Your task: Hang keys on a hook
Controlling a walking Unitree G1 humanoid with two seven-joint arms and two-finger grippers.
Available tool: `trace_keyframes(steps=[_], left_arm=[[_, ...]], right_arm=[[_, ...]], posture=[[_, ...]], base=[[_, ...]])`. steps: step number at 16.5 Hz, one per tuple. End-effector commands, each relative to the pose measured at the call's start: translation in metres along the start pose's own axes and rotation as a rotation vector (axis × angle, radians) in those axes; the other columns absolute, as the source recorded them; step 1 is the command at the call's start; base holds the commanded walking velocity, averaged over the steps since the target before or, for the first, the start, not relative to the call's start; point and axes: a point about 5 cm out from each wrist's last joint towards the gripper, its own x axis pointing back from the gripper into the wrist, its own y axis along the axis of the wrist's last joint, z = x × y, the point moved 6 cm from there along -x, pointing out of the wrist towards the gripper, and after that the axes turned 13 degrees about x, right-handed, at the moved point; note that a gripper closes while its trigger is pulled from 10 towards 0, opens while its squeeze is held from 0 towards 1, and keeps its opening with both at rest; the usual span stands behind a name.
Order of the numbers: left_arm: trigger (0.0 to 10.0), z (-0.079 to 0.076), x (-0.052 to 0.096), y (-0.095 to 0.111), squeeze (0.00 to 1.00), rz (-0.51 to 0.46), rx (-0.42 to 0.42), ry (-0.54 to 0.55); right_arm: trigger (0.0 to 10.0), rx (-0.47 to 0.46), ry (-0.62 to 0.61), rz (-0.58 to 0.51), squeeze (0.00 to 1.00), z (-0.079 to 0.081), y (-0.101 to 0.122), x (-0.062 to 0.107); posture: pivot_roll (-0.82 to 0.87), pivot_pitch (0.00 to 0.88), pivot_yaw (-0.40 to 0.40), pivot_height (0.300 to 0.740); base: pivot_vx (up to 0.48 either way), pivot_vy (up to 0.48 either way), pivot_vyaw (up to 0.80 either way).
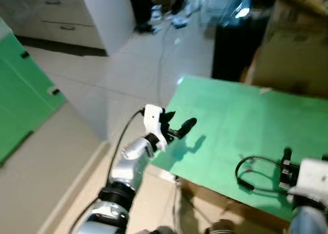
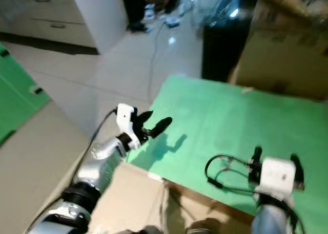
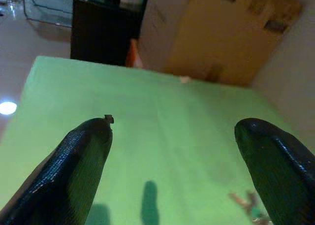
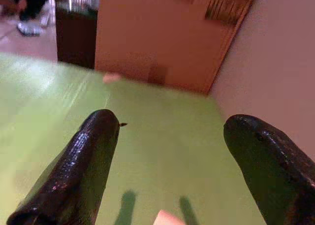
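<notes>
A small bunch of keys lies on the green tabletop, seen blurred in the left wrist view; in the eye views it is a faint speck inside a loop of black cable. My left gripper hovers open over the table's near left corner, nothing between its fingers. My right gripper is open well above the near right part of the table, to the right of the speck. Its fingers point across the bare green top.
Cardboard boxes stand behind the table at the far right, and a black cabinet at its far edge. A white cabinet and tiled floor lie to the far left. A green panel stands at the left.
</notes>
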Motion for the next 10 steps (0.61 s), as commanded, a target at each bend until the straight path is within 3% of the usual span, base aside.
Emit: trace_keyframes(steps=[1,4,7,10], left_arm=[[10.0,0.014,0.011,-0.004,0.00,-0.045,0.056,0.081],[10.0,0.021,0.018,-0.015,0.00,-0.058,0.084,0.150],[10.0,0.028,0.027,-0.019,0.00,-0.056,0.029,0.192],[10.0,0.038,0.034,-0.011,0.00,-0.061,-0.056,0.227]], right_arm=[[10.0,0.005,0.054,-0.037,0.00,0.005,0.009,-0.010],[10.0,0.017,0.099,-0.089,0.00,0.010,0.023,-0.028],[10.0,-0.011,0.155,-0.091,0.00,0.023,0.024,-0.039],[10.0,-0.049,0.211,-0.065,0.00,0.038,0.017,-0.043]], posture=[[-0.37,0.005,0.090,0.740],[-0.33,0.000,0.068,0.740],[-0.29,0.000,0.054,0.740],[-0.24,0.000,0.023,0.740]], base=[[0.000,0.000,0.00],[0.000,0.000,0.00],[0.000,0.000,0.00],[0.000,0.470,-0.79]])
